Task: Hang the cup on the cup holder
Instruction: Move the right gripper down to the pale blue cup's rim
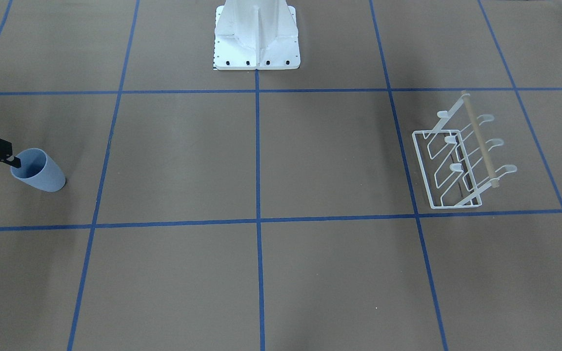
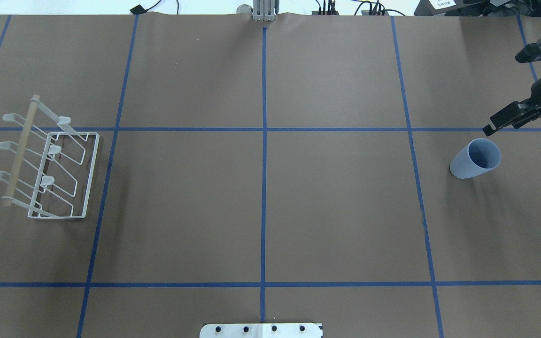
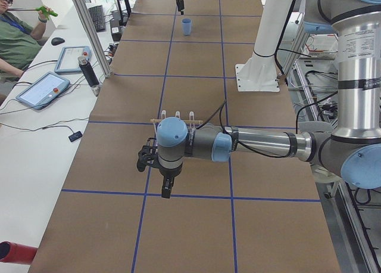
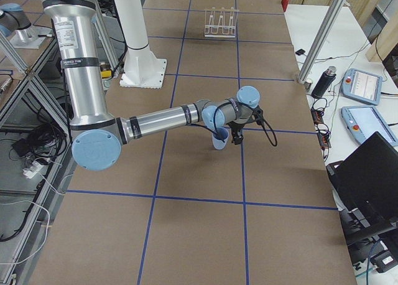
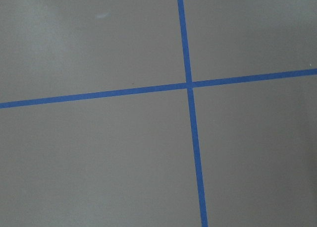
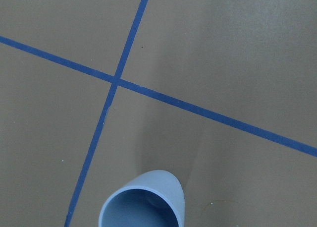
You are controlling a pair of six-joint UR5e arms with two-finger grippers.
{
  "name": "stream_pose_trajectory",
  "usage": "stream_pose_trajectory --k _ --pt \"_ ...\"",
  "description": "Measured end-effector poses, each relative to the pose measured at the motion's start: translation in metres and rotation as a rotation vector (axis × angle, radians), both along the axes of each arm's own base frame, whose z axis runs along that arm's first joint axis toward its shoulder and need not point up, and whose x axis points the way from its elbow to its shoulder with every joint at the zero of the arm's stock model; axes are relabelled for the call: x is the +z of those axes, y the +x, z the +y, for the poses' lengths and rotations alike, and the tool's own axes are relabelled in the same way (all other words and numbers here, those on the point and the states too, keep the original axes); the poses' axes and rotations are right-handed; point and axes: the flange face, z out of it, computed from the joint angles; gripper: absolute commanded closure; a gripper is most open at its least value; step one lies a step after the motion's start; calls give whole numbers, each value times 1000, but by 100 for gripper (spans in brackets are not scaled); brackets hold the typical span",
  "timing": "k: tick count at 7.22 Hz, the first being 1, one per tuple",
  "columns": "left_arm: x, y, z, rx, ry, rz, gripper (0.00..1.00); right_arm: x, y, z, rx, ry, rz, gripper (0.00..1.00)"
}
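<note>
The pale blue cup point(image 2: 476, 158) stands upright, rim up, at the table's right end; it also shows in the front view point(image 1: 37, 170) and at the bottom of the right wrist view point(image 6: 143, 202). My right gripper point(image 2: 502, 94) is open and empty, just beyond the cup, with one fingertip point(image 1: 15, 161) close to the rim. The white wire cup holder point(image 2: 45, 164) with its wooden rod stands at the table's left end, with no cup on it point(image 1: 461, 156). My left gripper point(image 3: 162, 183) shows only in the exterior left view, hovering near the holder; I cannot tell if it is open.
The robot's white base plate point(image 1: 256, 39) sits at the table's middle edge. Blue tape lines point(image 2: 263, 141) grid the brown table. An operator point(image 3: 15, 34) and tablets are beside the table; a laptop point(image 4: 367, 173) lies off the other side.
</note>
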Motion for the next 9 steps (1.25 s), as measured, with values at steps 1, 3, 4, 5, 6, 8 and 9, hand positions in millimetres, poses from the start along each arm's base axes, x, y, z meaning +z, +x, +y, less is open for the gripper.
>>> stream_pose_trajectory --k 1,3,4,5,6,8,9 --pt "0 0 0 0 0 1 2 7 -8 -1 -9 -17 7 0" --pt "0 1 0 1 -1 9 2 18 -21 0 -29 -41 18 0" --pt "0 1 0 2 -2 16 2 22 -23 2 -33 -50 22 4" --pt "0 2 0 3 -3 24 2 25 -23 3 -34 -57 25 22" --pt "-1 2 0 3 -3 29 2 29 -22 5 -33 -64 30 33" --pt "-2 2 0 4 0 31 2 34 -23 8 -35 -74 38 40" --pt "-3 3 -1 4 1 36 2 36 -25 10 -40 -76 41 40"
